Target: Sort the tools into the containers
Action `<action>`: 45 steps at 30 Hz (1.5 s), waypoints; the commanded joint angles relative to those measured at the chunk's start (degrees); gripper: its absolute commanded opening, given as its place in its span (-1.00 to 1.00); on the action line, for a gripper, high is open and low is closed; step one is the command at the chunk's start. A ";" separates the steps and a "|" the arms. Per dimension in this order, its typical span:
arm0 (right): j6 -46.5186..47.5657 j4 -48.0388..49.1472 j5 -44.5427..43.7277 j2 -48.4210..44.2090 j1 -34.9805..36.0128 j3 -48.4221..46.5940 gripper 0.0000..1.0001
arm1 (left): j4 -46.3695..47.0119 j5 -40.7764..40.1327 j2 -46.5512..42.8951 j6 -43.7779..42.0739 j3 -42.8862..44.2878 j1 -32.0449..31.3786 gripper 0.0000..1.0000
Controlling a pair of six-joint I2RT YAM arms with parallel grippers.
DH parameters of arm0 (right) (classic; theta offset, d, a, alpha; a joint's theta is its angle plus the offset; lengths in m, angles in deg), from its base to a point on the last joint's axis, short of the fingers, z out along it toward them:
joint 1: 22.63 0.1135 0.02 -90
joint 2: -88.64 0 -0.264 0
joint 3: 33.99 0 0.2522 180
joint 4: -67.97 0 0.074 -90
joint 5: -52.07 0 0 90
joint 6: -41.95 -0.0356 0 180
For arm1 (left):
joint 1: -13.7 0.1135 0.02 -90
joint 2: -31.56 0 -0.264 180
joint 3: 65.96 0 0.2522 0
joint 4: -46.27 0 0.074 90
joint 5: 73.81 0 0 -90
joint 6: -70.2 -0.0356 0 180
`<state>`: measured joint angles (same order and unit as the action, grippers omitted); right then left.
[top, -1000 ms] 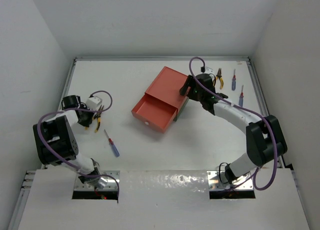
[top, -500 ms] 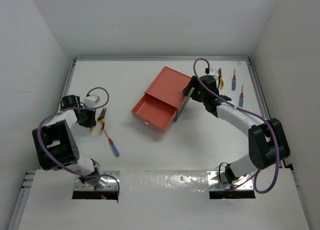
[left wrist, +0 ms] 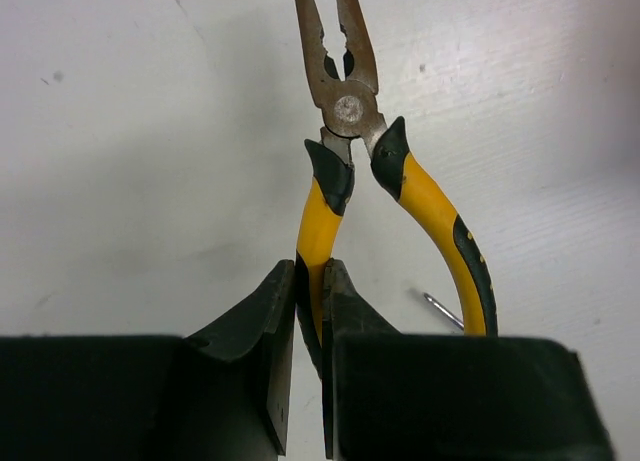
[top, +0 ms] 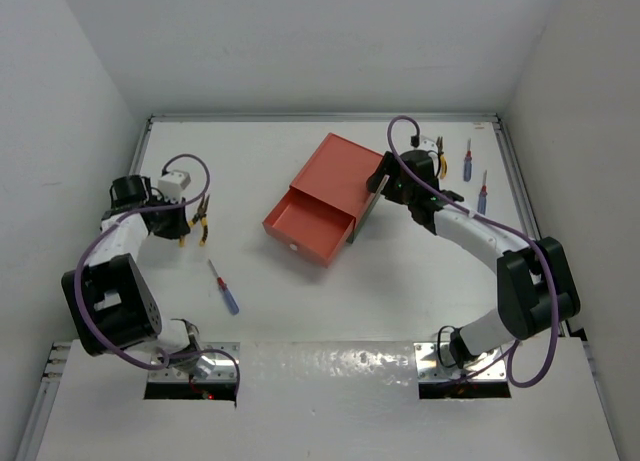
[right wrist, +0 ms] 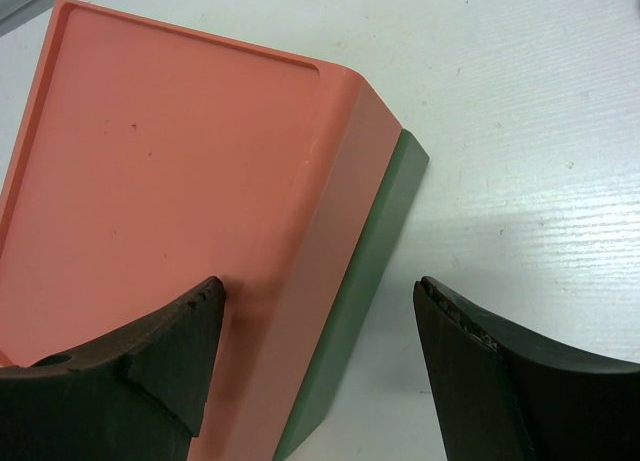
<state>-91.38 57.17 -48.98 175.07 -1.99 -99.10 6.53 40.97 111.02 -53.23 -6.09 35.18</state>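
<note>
A white tabletop (top: 330, 301) lies boxed by plain white walls (top: 300, 41); soft, even light; faint shadows.

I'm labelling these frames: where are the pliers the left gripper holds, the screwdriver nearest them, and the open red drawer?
pliers (left wrist: 348, 109): left wrist view, pivot.
screwdriver (top: 230, 301): top view, blue handle.
red drawer (top: 312, 219): top view, bare floor.

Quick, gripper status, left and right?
Left gripper: closed on one handle of the pliers.
Right gripper: open, holding nothing, straddling the red box edge.
</note>
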 commanded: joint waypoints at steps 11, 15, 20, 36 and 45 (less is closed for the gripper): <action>1.94 -4.98 0.06 1.19 -0.43 -2.26 0.48 | -12.43 1.94 -4.57 2.58 26.91 -20.85 -1.00; 1.93 -5.33 -0.37 0.93 -0.43 -1.91 0.48 | -14.45 -0.86 -6.94 2.58 27.81 -30.24 -1.00; 1.50 -5.60 -0.11 0.84 -0.34 -1.73 0.48 | -18.92 -3.84 -5.37 3.20 28.86 -40.01 -1.00; 1.41 -5.95 -0.29 0.14 -0.34 -1.03 0.47 | -30.71 -10.45 3.50 2.75 35.80 -48.98 -1.00; 0.71 -5.42 -0.11 1.63 -0.34 -3.31 0.47 | -35.63 -10.89 8.61 0.48 40.20 -49.60 -1.00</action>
<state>-91.23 55.12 -48.37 175.36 -2.25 -100.41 -28.14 30.10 120.66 -51.38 31.30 -13.69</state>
